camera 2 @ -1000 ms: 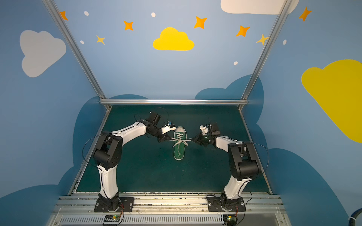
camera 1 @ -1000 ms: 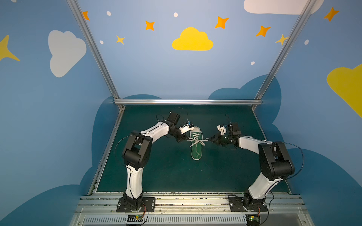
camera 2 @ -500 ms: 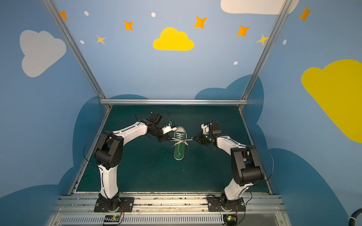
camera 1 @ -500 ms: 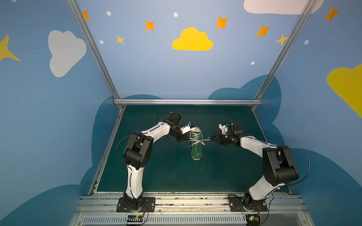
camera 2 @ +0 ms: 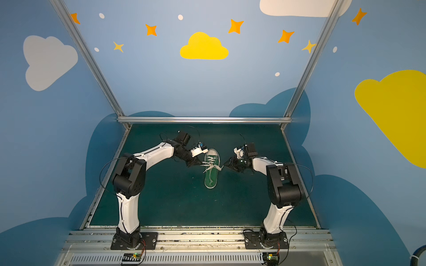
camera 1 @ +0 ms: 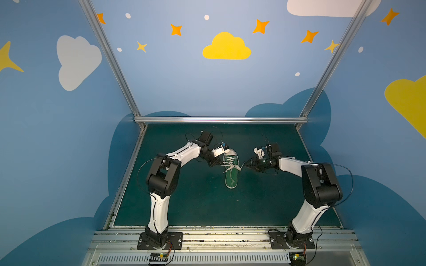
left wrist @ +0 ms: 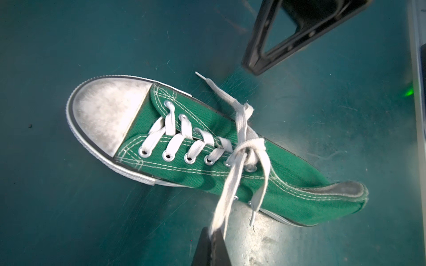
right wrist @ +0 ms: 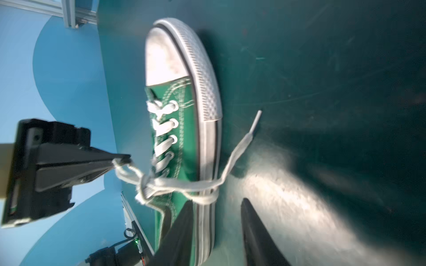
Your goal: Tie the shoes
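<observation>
The shoes show as a single green sneaker [camera 1: 231, 171] [camera 2: 211, 171] with a white toe cap, lying mid-mat with its toe towards the back. White laces cross in a knot [left wrist: 244, 149] over the tongue. My left gripper [left wrist: 213, 232] [camera 1: 220, 164] is shut on a lace loop [left wrist: 228, 191] pulled taut from the knot. My right gripper [right wrist: 217, 200] [camera 1: 246, 164] stands open beside the sole. Beyond its fingertips a slack loop [right wrist: 207, 198] sags at the shoe's side. A free lace end [right wrist: 252, 125] lies on the mat.
The dark green mat [camera 1: 196, 202] is bounded by a metal rail [camera 1: 221, 119] at the back and blue walls at the sides. Both arm bases stand on the front rail [camera 1: 219, 235].
My right gripper has opened and let go of its lace loop, which now hangs slack over the sole. The left gripper still holds its loop, barely moved.
</observation>
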`<state>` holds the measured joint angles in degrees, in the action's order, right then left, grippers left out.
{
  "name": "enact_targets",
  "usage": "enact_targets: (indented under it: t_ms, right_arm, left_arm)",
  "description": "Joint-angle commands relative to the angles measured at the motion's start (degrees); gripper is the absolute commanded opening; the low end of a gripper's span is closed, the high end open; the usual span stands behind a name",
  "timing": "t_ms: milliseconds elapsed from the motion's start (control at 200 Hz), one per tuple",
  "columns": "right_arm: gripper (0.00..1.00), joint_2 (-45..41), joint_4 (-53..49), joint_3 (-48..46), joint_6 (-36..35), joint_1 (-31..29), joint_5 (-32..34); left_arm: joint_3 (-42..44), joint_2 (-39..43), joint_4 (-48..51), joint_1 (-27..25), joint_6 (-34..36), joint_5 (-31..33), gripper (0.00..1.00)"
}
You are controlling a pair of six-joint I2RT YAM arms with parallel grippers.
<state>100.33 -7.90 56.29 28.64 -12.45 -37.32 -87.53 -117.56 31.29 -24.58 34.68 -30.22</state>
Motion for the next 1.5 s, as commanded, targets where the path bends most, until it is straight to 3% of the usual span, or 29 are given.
enact_targets:
  t_ms: [0,370,616,761,926,1166,1292,1492]
  right_arm:
    - [0.39,-4.7,-5.2,0.0,-4.9,0.2,1.6]
    - [0.4,-2.8,-8.5,3.6,-4.4,-4.8,-0.9]
    - [0.23,0.6,-8.5,5.2,-6.9,-7.5,-2.8]
    - [0.25,4.4,-4.1,5.2,-2.6,-7.4,-7.6]
    - [0.32,6.2,-1.0,4.5,0.6,-7.2,-6.5]
    - [0.32,7.7,2.0,4.7,3.3,-6.9,-6.5]
    - [0.25,5.3,-1.5,5.3,-1.4,-7.1,-4.5]
    - [0.19,-4.1,-5.0,1.3,-16.8,-9.1,4.1]
  left_arm:
    - [-2.3,-1.3,2.1,0.4,-0.4,-2.1,0.03]
    - [-1.9,-1.8,1.6,1.0,-1.1,-3.7,0.03]
    - [-2.4,-1.9,2.5,1.1,-1.2,-3.6,0.03]
    - [-2.6,-2.0,2.4,1.1,-1.3,-4.0,0.03]
    - [-2.5,-2.1,2.6,1.1,-1.2,-3.9,0.03]
    - [-2.5,-1.8,2.6,1.1,-1.1,-4.1,0.03]
    - [-2.7,-2.2,2.7,1.1,-1.1,-4.3,0.03]
    - [-4.2,-2.9,4.1,1.2,-1.4,-4.6,0.03]
